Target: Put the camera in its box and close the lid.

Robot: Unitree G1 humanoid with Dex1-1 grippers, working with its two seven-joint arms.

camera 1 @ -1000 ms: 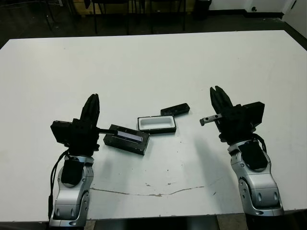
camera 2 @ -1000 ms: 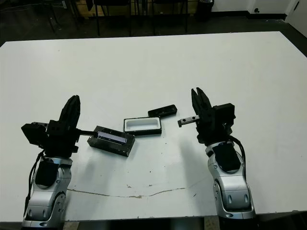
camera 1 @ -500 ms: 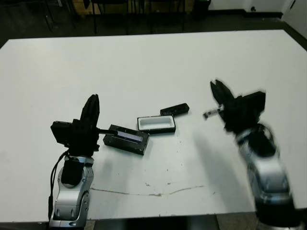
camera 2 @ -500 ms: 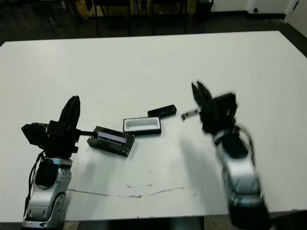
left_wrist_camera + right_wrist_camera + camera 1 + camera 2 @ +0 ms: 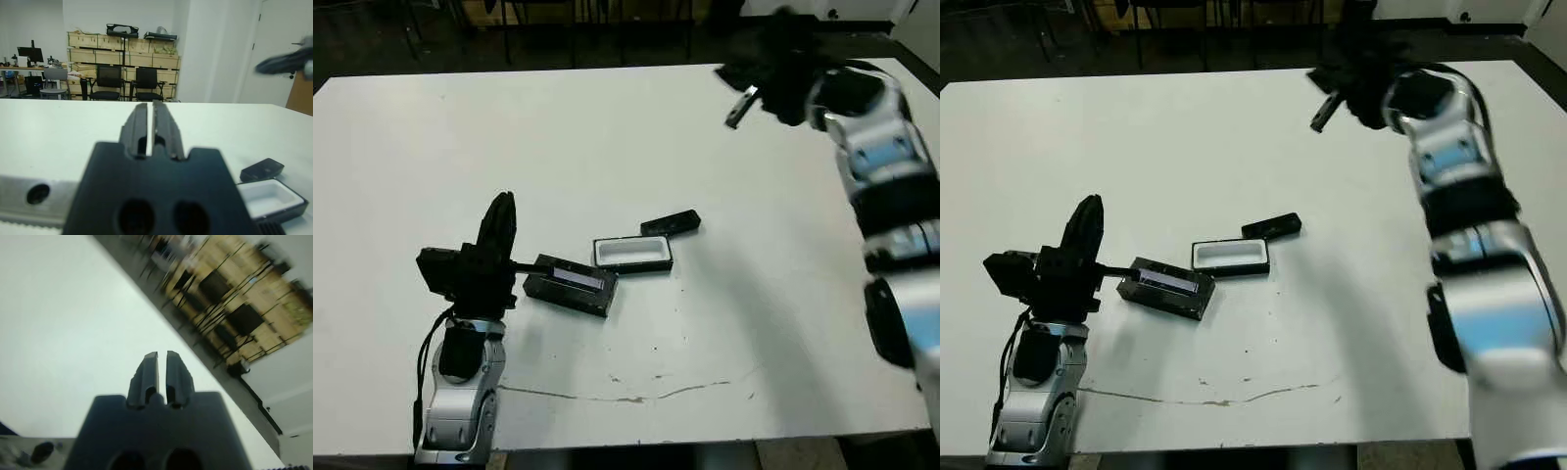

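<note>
The head stereo pair looks forward and down from above the near edge of the white table (image 5: 607,127), covering almost the whole top and dark floor beyond. Both eyes share the same scene, the right eye's picture offset sideways.

The left wrist view looks low and level along the left gripper (image 5: 152,111) across the tabletop toward shelving and chairs. It sits close to the surface and shares the box (image 5: 270,197) and camera (image 5: 262,169) with the head views, where the box (image 5: 632,254) lies mid-table.

The right wrist view looks along the right gripper (image 5: 161,362), tilted, over bare tabletop to the far edge; it is blurred.
</note>
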